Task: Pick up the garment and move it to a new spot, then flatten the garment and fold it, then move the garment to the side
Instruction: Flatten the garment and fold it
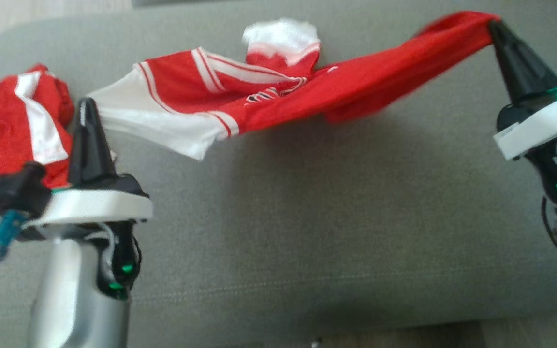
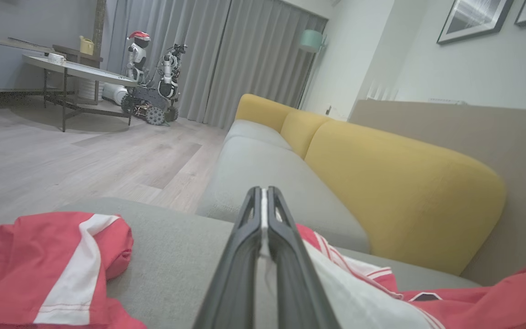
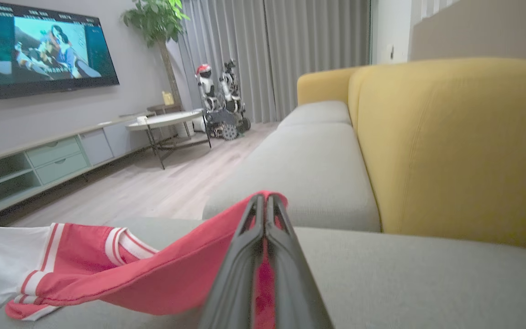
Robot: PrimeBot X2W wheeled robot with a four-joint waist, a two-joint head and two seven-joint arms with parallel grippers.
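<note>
The left gripper (image 1: 86, 104) was clamped on the garment (image 1: 278, 96) at its white end, the right gripper (image 1: 493, 24) on a red edge, stretching it along the far edge of the seat (image 1: 307, 217). Seemingly mid-carry. Next, it needed laying flat mid-seat — clear of the other shirt (image 1: 12, 125) at the left edge.

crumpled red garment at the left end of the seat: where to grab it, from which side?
Likely its rounded edge beside the white stripe. The crumpled garment lies heaped on the sofa seat and that fold bulges upward. Come in low from the robot's right, once the left pincer lets go of the jersey.
</note>
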